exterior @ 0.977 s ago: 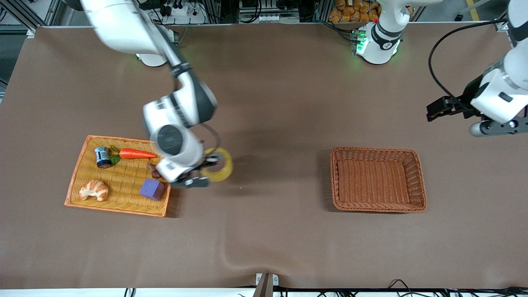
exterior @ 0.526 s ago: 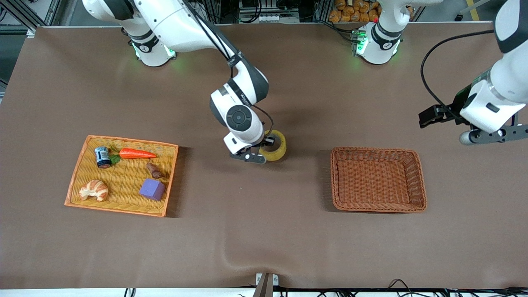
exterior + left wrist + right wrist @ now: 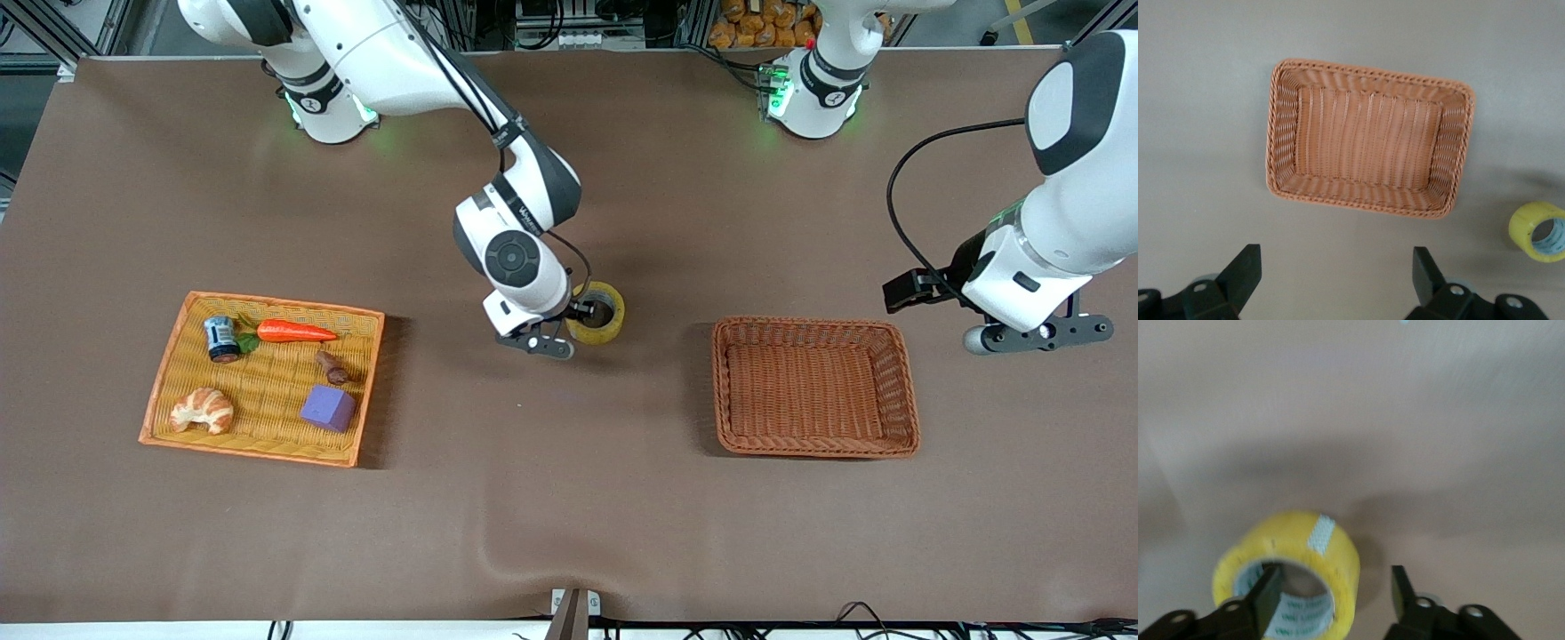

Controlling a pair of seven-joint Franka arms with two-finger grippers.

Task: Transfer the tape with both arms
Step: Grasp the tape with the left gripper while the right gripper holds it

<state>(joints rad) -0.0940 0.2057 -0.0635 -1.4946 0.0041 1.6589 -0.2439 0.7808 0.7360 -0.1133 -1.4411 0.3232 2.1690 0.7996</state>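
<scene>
The right gripper (image 3: 576, 322), spread with one finger inside the ring, leaves the tape (image 3: 597, 313) on the mid tabletop (image 3: 569, 498) near the brown basket (image 3: 900, 391), within reach of the spread left gripper (image 3: 1337, 280) over that basket's end.

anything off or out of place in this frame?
Nothing stands out. The right gripper has the tape at mid-table, one finger through its core. The left gripper hovers open beside the upright, empty brown basket. The yellow tray sits flat, contents in place.
</scene>
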